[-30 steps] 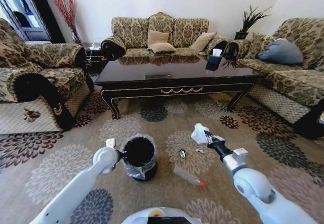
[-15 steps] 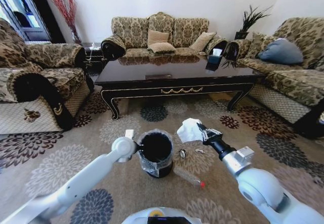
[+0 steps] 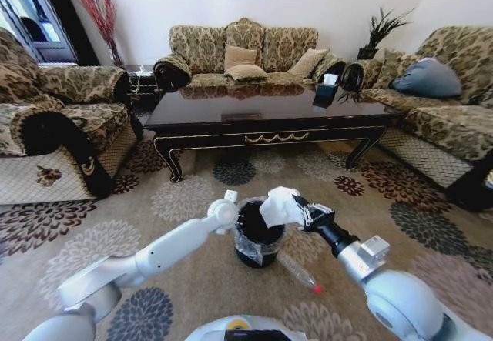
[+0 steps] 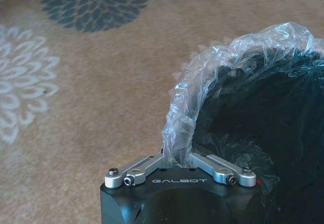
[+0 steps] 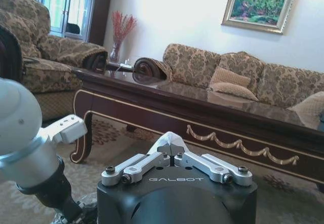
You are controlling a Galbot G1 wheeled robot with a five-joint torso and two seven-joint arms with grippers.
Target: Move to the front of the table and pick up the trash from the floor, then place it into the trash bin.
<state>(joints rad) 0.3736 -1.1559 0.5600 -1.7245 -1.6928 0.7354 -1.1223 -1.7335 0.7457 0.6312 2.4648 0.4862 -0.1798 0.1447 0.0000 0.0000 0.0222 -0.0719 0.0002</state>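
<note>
Right gripper (image 3: 296, 208) fingers are pinching a light, crushable white tissue-like piece (image 3: 279, 205) above the trash bin (image 3: 258, 237), while left gripper (image 3: 230, 202) fingers are clamping its thin, slippery liner rim.

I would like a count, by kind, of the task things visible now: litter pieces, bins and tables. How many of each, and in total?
clear bottle: 1
white piece: 1
trash bin: 1
table: 1
Total: 4
</note>
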